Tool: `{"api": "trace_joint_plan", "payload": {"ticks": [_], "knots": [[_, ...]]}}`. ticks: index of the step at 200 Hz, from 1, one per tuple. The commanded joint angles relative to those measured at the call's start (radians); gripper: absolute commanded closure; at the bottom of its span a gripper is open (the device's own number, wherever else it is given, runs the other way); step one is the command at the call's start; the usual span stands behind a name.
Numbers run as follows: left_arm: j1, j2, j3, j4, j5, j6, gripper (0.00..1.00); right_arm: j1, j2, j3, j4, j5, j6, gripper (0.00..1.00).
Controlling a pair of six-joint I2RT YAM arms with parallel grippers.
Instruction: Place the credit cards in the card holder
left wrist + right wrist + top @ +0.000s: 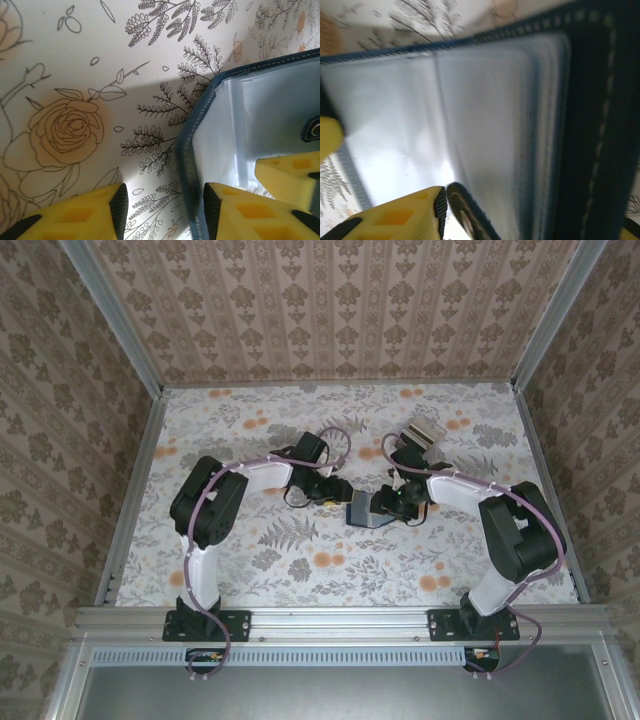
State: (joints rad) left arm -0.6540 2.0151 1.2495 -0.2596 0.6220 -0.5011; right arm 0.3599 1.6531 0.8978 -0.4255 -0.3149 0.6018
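Observation:
The dark navy card holder point(366, 511) lies open on the floral table between the two arms. In the left wrist view its stitched edge point(189, 165) runs between my left gripper's point(165, 197) yellow fingers, close to the right pad; the jaws stand apart, the left pad well clear. My right gripper point(535, 215) hovers open over the holder's clear sleeves point(485, 115), its left finger point(405, 220) beside the snap tab point(465, 215). One right finger point(290, 175) reaches into the holder. A stack of credit cards point(423, 430) lies behind the right arm.
The table point(250, 560) has a floral cloth and is enclosed by patterned walls with metal rails along the sides. Both arms point(215, 500) point(505, 520) bend inward toward the centre. Open cloth spreads in front of the holder and at the far left.

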Motion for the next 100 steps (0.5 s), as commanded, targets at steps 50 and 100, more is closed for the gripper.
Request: {"api": "trace_joint_plan", "payload": {"ticks": [50, 100], "knots": [[-0.004, 0.023, 0.006, -0.071, -0.041, 0.043, 0.65, -0.117, -0.182, -0.146, 0.046, 0.043, 0.03, 0.47], [0.015, -0.027, -0.003, -0.049, -0.001, 0.027, 0.61, -0.126, -0.24, -0.146, 0.021, 0.025, -0.035, 0.45]]}}
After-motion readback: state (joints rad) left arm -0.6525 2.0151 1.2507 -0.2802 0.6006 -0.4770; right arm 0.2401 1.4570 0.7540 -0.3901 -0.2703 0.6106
